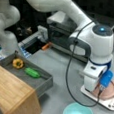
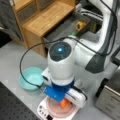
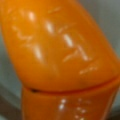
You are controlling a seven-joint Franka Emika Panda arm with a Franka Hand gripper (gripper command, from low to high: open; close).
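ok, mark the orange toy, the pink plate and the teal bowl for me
orange toy (image 2: 63,103), a front view, its bit showing under the arm's hand.
pink plate (image 2: 53,108), a front view, bare rim at the view's left.
teal bowl (image 2: 32,78), a front view, inside bottom.

Teal round plastic bowl (image 1: 78,111) on grey tabletop (image 1: 59,64); yellow pepper (image 1: 18,63) and green vegetable (image 1: 32,72) in grey tray (image 1: 43,82); wooden shelf unit (image 2: 42,18) adjacent.
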